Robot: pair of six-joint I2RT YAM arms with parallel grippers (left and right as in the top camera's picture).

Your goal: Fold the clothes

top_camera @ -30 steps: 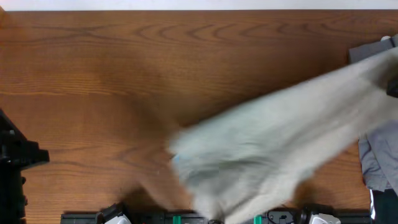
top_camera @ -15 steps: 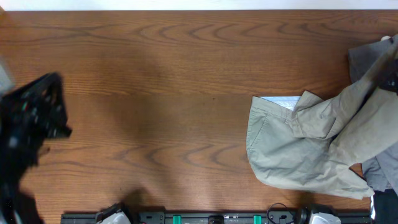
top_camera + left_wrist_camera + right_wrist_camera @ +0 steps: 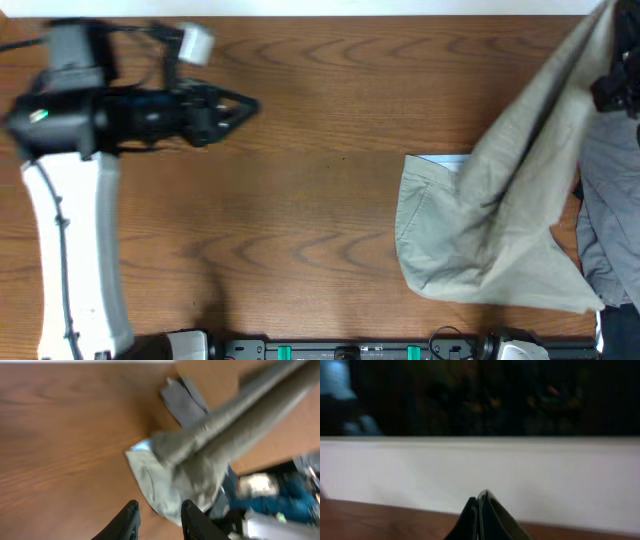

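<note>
The shorts, a blur sweeping across the middle a second ago, now lie at the right, with one leg drawn up toward the far right corner. The left arm has swung from near left to far left. The left gripper has parted its fingers.

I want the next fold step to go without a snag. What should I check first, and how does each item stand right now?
1. Right gripper shut on the pale khaki-green cotton shorts: ok, one end is lifted toward it.
2. Left gripper open and empty: ok.
3. Left gripper close to the shorts: not ok, it is far off over the bare wooden table.
4. Shorts lying flat: not ok, they are bunched and partly raised.
5. Shorts apart from the darker grey garments: not ok, they overlap in the overhead view.
6. Where the waistband lies: cannot tell.
</note>
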